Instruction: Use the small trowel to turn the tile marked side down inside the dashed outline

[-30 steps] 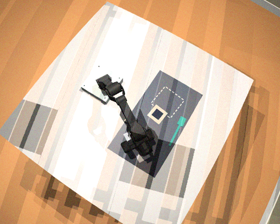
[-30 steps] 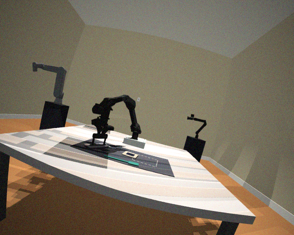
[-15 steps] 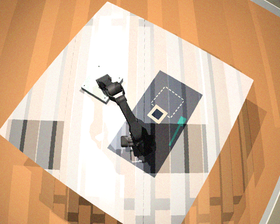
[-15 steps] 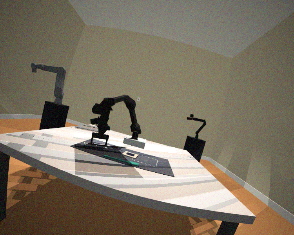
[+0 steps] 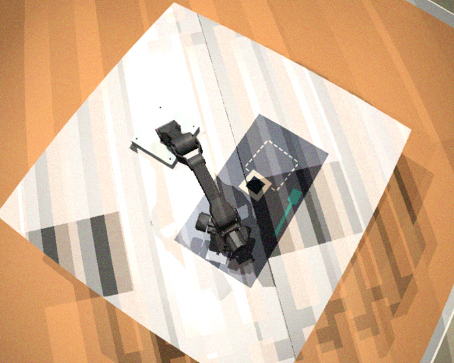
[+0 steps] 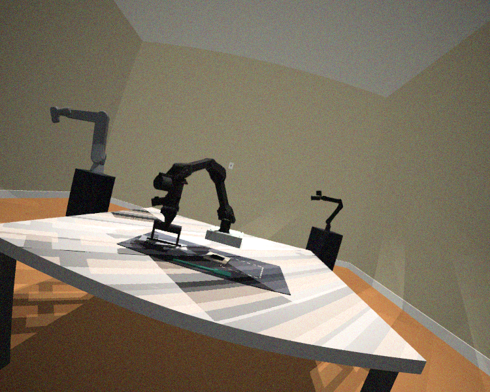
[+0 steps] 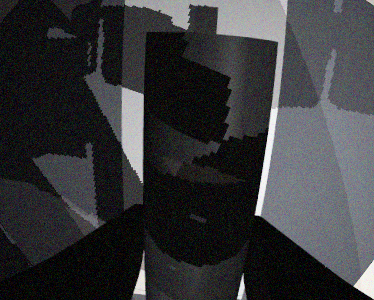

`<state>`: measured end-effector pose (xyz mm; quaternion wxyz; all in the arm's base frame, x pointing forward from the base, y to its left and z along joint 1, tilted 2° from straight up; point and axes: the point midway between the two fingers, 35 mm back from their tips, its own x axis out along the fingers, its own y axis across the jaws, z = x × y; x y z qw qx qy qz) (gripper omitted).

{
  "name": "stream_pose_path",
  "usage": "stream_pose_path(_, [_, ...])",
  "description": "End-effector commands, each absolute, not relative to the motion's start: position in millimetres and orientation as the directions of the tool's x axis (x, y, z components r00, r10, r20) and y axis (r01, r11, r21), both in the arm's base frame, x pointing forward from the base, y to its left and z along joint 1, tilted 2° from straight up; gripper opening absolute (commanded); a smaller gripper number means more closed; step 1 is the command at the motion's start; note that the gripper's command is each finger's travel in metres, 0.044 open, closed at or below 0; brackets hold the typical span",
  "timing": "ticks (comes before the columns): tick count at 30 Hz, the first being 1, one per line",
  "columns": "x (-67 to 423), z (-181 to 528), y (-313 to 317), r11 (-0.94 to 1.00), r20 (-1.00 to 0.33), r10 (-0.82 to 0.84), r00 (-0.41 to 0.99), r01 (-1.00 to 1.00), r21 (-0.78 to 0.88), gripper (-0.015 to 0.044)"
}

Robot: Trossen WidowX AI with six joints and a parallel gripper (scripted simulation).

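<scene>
A white striped table (image 5: 109,100) is carrying a dark mat (image 5: 294,144). A black robot arm (image 5: 207,180) is arching from its pale base plate (image 5: 147,148) and pointing its gripper (image 6: 165,239) straight down at the mat's near end. Its fingers are standing wide open, holding nothing. The green trowel (image 5: 285,214) is lying flat on the mat, well apart from the gripper. The tile (image 5: 255,186) is lying mark-up across one edge of the dashed outline (image 5: 266,142).
</scene>
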<state>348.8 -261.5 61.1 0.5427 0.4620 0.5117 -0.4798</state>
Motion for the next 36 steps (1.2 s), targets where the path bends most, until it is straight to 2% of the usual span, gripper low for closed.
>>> stream_pose_path(1, [348.3,60.4,-262.2,0.088,-0.999,-0.05,0.013,0.996,0.009,0.0156])
stream_pose_path(5, [348.3,60.4,-262.2,0.088,-0.999,-0.05,0.013,0.996,0.009,0.0261])
stream_pose_path(6, [348.3,60.4,-262.2,0.088,-0.999,-0.05,0.013,0.996,0.009,0.027])
stream_pose_path(24, [348.3,60.4,-262.2,0.088,-0.999,-0.05,0.013,0.996,0.009,0.027])
stream_pose_path(29, [345.4,102.9,-258.3,0.068,-0.999,-0.05,0.013,0.998,0.01,0.027])
stream_pose_path(36, [345.1,105.4,-258.0,0.072,-0.999,-0.05,0.013,0.997,0.009,0.027])
